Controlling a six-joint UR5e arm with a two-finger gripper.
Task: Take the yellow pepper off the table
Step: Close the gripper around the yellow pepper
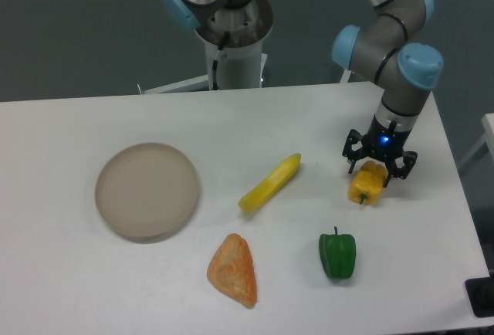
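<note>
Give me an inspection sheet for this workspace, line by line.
Surface: white table, plain and unmarked.
Job's things: yellow pepper lying on the table near the right edge.
Clutter: round tan plate at left; long yellow piece mid-table; orange wedge-shaped piece in front; green pepper in front of the yellow one.
Grippers: end effector open, fingers straddling the yellow pepper's far end; contact cannot be told.
Cables: a black one at the second robot base.
Surroundings: grey floor, yellow line, second robot base behind the table.
</note>
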